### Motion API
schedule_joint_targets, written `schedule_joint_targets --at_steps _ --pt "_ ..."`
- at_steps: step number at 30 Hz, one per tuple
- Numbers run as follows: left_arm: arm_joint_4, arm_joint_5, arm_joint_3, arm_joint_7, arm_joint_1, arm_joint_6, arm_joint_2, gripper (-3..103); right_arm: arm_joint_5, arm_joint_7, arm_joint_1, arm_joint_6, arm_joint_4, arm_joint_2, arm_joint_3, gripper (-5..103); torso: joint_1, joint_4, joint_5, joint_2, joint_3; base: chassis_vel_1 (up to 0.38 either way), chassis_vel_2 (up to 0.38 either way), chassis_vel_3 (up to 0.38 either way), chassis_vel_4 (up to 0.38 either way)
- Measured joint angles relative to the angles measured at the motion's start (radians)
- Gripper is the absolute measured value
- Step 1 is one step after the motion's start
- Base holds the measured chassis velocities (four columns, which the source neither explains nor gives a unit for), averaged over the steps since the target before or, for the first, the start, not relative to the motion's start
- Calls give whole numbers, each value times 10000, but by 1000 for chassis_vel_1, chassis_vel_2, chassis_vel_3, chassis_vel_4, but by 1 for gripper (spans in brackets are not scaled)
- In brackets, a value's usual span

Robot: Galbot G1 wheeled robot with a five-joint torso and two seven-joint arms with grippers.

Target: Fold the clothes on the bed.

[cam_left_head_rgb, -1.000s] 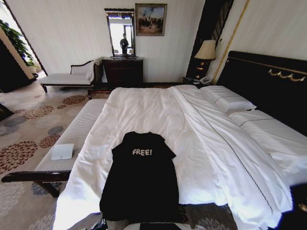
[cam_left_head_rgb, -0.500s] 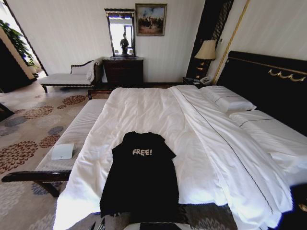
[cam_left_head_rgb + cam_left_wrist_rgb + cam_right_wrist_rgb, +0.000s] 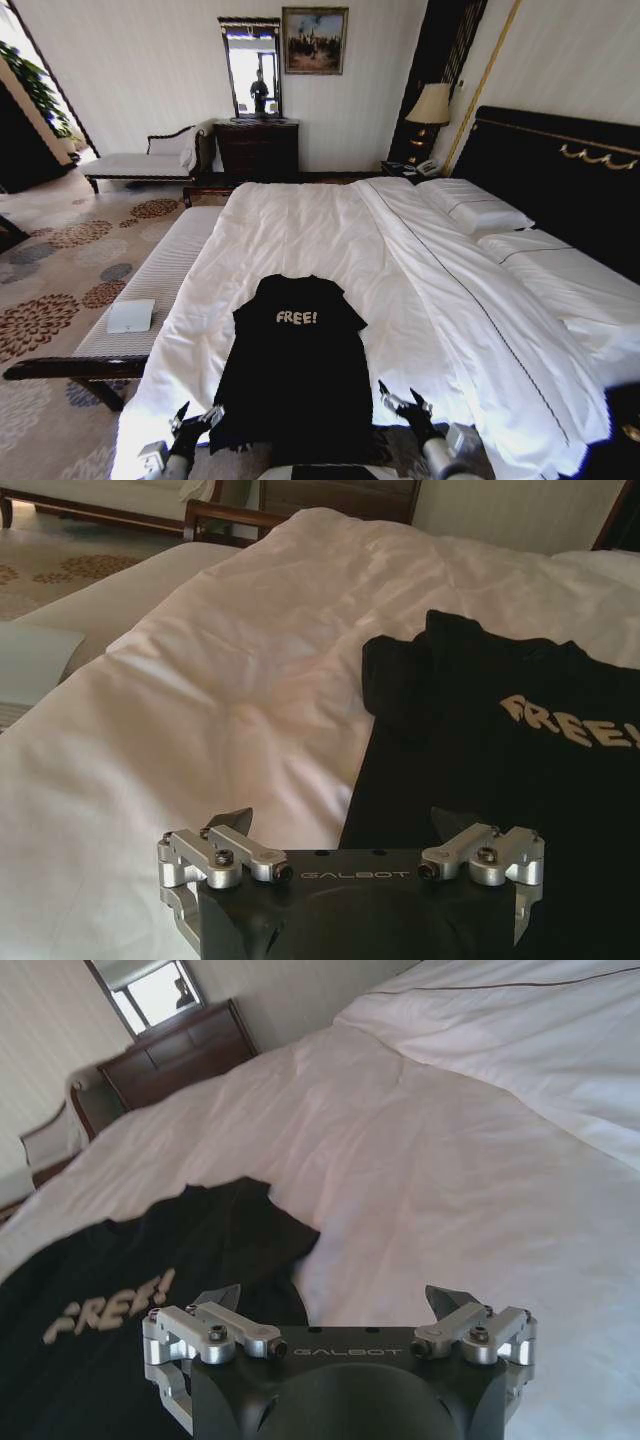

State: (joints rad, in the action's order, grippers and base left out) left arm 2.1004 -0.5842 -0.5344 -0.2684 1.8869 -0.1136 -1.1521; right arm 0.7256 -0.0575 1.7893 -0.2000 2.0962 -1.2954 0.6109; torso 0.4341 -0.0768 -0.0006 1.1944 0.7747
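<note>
The clothes are one black T-shirt with white "FREE!" lettering, spread flat near the foot of the bed, collar toward the far side. My left gripper hovers open by the shirt's lower left corner. In the left wrist view the left gripper straddles the shirt's side edge, over the white sheet. By the lower right corner, my right gripper is open too. The right wrist view shows the right gripper above the shirt's right side edge and the sheet. Neither holds anything.
A pale ribbed bench with a white pad runs along the bed's left side. Pillows and the dark headboard lie to the right. A chaise, dresser and lamp stand at the far wall.
Both grippers have risen into the head view at the shirt's lower corners; before, only the left one's tips peeked at the bottom edge. The shirt has not moved.
</note>
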Motion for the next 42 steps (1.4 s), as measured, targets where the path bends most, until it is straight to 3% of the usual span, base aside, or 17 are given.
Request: schedule_joint_targets --at_steps 6,11,15,33,42 --pt "-340 -307 660 -132 -1328 -398 381 100 1437 -16 -2065 -463 -1298 565 -252 100 1 0 1 -1 0 0 0 0 0" --pt "-400 152 1051 -162 -1483 -479 338 100 1745 283 -2948 -352 -2144 847 -517 100 3 1 -3 -1 1 0 0 0 0" --pt "-250 307 1062 -34 -1212 -483 300 100 1668 387 -3217 96 -2543 807 -660 100 0 1 2 0 -1 0 0 0 0" --pt "-347 240 983 82 -1311 -450 444 100 1529 115 -2943 -20 -2395 599 -555 100 6 -1 0 -1 1 -62 64 68 -61" --pt "-112 257 979 217 -887 -425 434 100 2849 187 -3228 -814 -2480 629 -510 100 -7 1 -1 3 -4 -22 32 20 -26"
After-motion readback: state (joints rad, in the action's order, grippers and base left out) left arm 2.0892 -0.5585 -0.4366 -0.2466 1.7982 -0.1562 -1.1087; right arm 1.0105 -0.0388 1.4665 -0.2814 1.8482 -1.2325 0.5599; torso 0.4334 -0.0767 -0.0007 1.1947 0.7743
